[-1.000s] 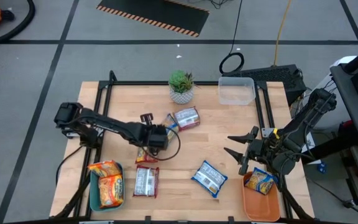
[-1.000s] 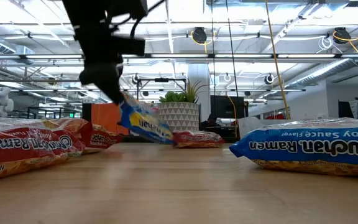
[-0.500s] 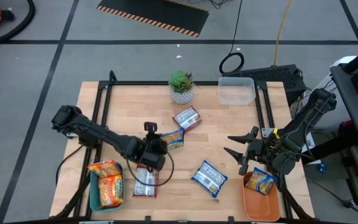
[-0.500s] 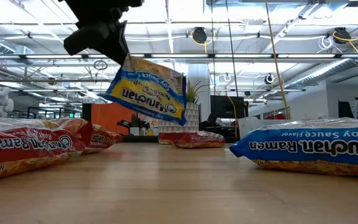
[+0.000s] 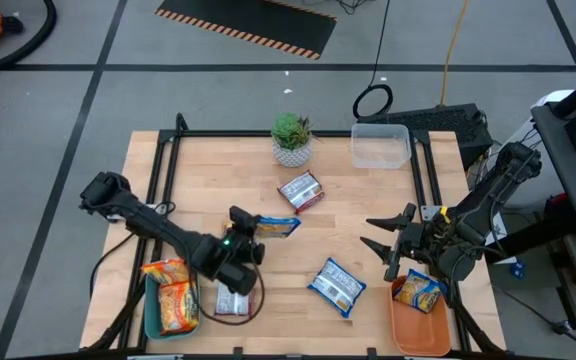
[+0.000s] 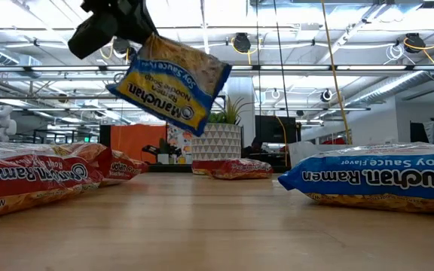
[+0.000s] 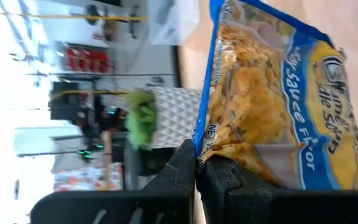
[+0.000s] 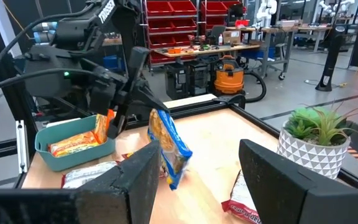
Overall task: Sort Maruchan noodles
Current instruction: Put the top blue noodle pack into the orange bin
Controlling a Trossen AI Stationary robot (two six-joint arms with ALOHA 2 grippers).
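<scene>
- The left gripper (image 5: 251,228) hung above the table's middle, fingers pinching the edge of a yellow-and-blue noodle packet (image 5: 276,226), which hung clear of the wooden table (image 5: 368,200).
- The right gripper (image 5: 380,243) waited at 3 o'clock, fingers spread, holding nothing.
- Other packets lay around: a red one (image 5: 300,189) toward 12 o'clock, a blue-white one (image 5: 335,284) at 5.

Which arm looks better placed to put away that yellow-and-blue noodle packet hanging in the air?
Probably right: the left gripper already pinches the yellow-and-blue plastic noodle packet above the table; the right gripper waits open, beside the bin with a matching packet.
</scene>
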